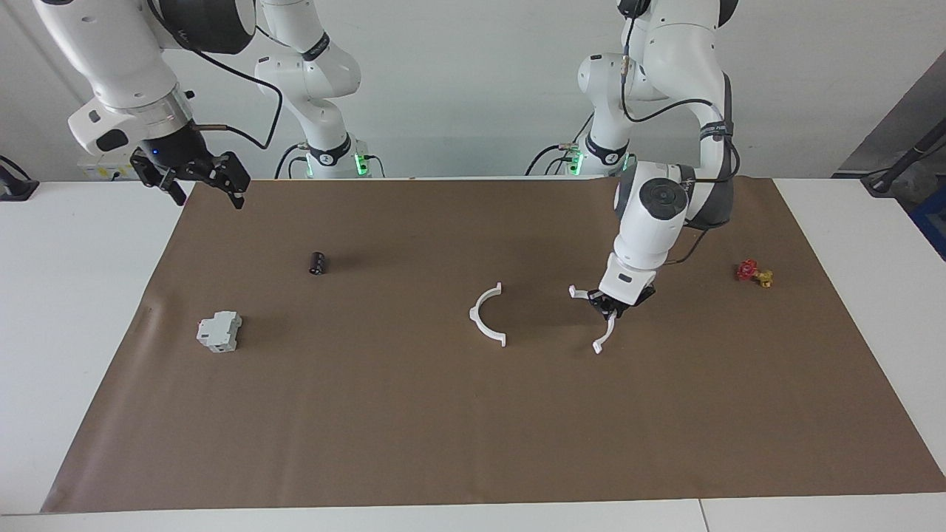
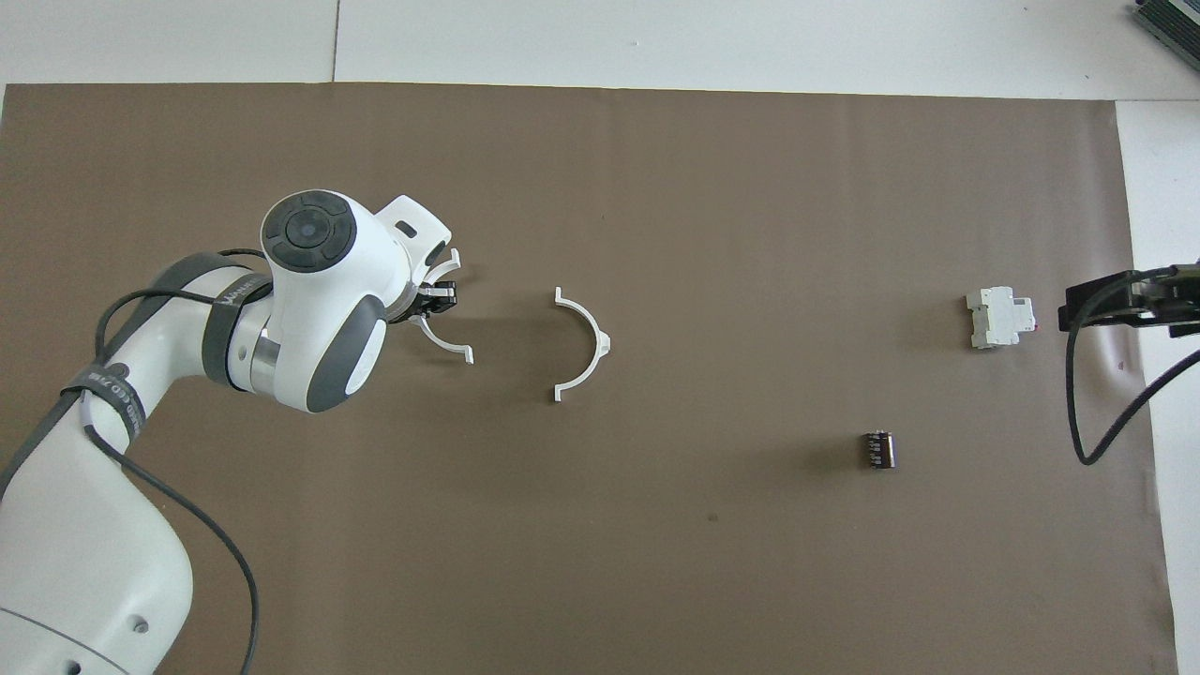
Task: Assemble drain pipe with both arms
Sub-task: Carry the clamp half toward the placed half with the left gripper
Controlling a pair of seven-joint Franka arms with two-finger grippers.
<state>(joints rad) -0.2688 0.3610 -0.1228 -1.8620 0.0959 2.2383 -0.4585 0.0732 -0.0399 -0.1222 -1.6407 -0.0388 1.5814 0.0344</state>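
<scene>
The drain pipe lies in two white half-rings on the brown mat (image 1: 473, 414). One half-ring (image 1: 484, 316) (image 2: 588, 343) rests free near the mat's middle. My left gripper (image 1: 610, 310) (image 2: 439, 298) is shut on the middle of the other half-ring (image 1: 604, 337) (image 2: 452, 345), beside the free one toward the left arm's end and low over the mat; contact with the mat cannot be told. The two open sides face each other across a gap. My right gripper (image 1: 209, 196) (image 2: 1078, 306) waits open and holds nothing, up over the mat's edge at the right arm's end.
A grey-white blocky box (image 1: 219, 330) (image 2: 999, 317) and a small dark cylinder (image 1: 318, 263) (image 2: 878, 449) sit toward the right arm's end. A small red and yellow part (image 1: 754, 273) lies toward the left arm's end. White table surrounds the mat.
</scene>
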